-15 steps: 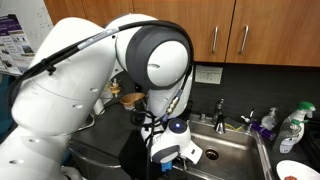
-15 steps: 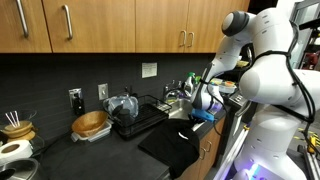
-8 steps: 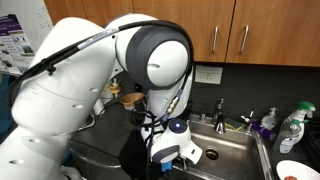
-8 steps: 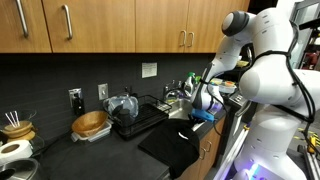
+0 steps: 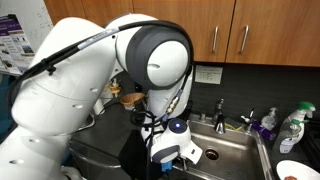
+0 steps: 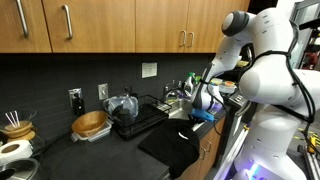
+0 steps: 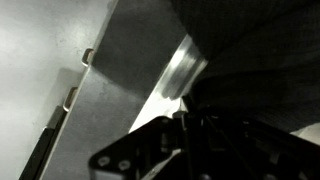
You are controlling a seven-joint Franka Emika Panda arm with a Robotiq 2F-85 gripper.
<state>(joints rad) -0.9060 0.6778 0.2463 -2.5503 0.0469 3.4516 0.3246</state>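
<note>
Although the black mat (image 6: 170,148) is the item nearest the tool, no contact with it can be confirmed. It lies on the dark counter (image 6: 60,155) and hangs over the front edge, between the dish rack (image 6: 135,115) and the sink (image 5: 238,150).

The gripper (image 6: 204,114) hangs just beside the mat's sink-side end, above counter level and pointing down. Its jaws are closed tight. Whether anything is pinched between them cannot be told. The wrist view gives only the gripper's own dark frame along the bottom, a dark shape at upper right, a grey panel and two small handles (image 7: 86,55) at left.

Progress, as a judgement: no corner of the mat is seen lifted, folded or shifted, and nothing is visibly carried. The work still looks to be past the approach, with the gripper closed at the mat.

Surroundings noted:
- A faucet (image 5: 220,112) stands behind the basin, with bottles (image 5: 268,122) to one side of it.
- A wooden bowl (image 6: 90,124) sits beside the rack.
- A wall outlet (image 6: 148,69) is set in the dark backsplash.
- Wood cabinets (image 6: 100,25) run overhead in both exterior views.

The arm's white body blocks much of the counter in an exterior view.
</note>
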